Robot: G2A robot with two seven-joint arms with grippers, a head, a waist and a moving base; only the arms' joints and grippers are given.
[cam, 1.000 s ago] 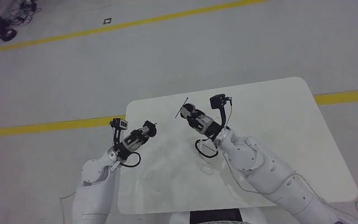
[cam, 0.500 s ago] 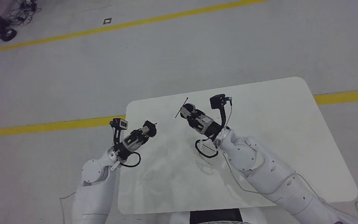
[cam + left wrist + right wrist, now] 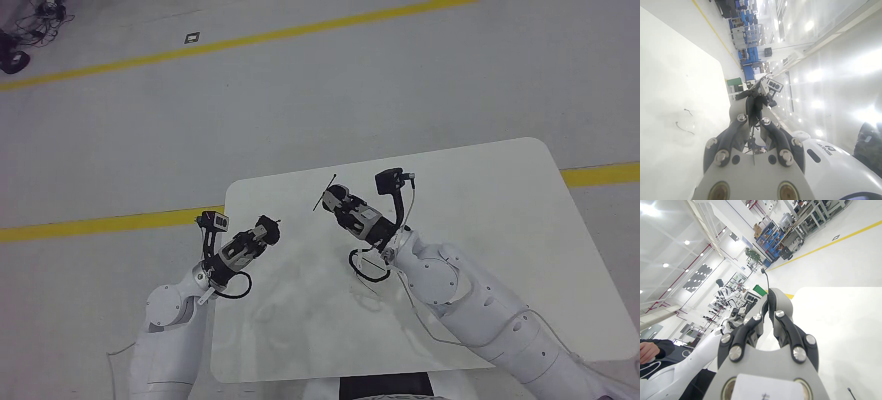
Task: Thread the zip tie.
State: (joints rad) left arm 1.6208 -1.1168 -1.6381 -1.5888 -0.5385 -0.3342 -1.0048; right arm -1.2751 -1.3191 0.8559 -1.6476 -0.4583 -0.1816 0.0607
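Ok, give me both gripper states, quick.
Left gripper: closed; whether it holds anything cannot be told.
Right gripper: closed on the zip tie.

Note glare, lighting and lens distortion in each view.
Top view: even light; the glossy table shows faint reflections. Left wrist view: ceiling lights flare and wash out the hall. Right wrist view: beams curve; the zip tie stands dark against the bright floor.
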